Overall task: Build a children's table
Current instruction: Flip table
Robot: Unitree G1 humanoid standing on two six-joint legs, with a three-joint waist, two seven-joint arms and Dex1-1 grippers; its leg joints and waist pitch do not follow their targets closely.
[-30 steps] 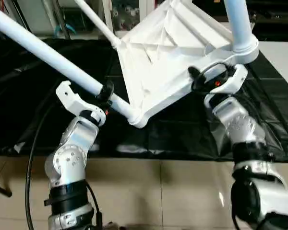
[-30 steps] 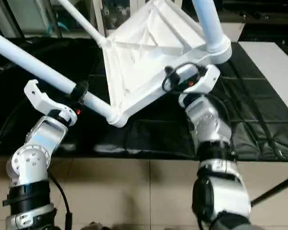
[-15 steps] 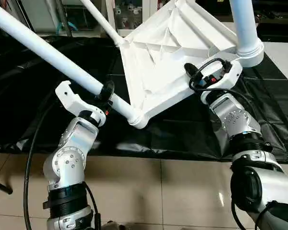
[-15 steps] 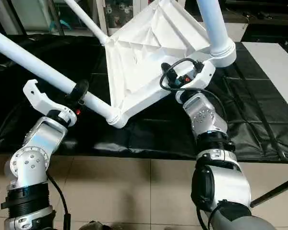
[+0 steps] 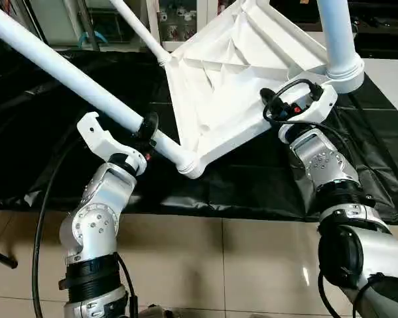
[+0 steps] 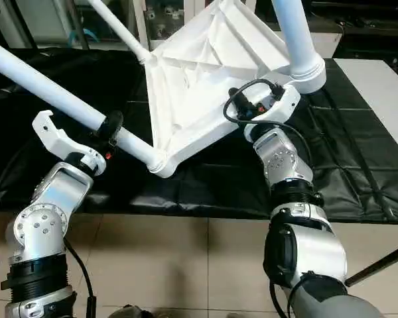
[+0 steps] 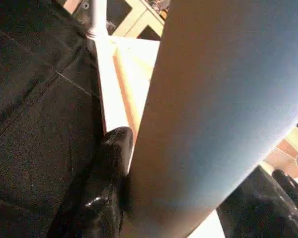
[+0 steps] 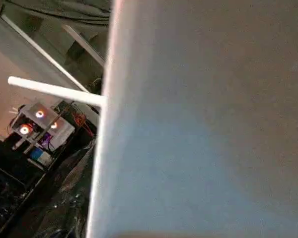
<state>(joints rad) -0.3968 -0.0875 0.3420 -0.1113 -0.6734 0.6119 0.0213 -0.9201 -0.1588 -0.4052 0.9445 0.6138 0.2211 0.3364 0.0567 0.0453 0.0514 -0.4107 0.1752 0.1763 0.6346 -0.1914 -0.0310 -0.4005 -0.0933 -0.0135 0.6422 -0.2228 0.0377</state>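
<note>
The children's table is tilted up over the black surface, with the ribbed underside of its white tabletop facing me. Three white legs stand in its corner sockets: one long leg runs up to the left, one rises at the right, and a thin-looking far one is behind. My left gripper is shut on the long left leg, close to the near corner socket. The left wrist view shows a black finger pressed against that leg. My right gripper sits at the tabletop's near rim, just below the right corner socket.
The black-covered work surface lies under the table, with its front edge toward me. A white sheet lies at its far right. Pale floor tiles are below. A white glass-door cabinet stands behind. A black cable loops beside my left arm.
The camera has shifted slightly. My right wrist has settled a little closer against the tabletop's rim. The left gripper keeps its hold on the leg.
</note>
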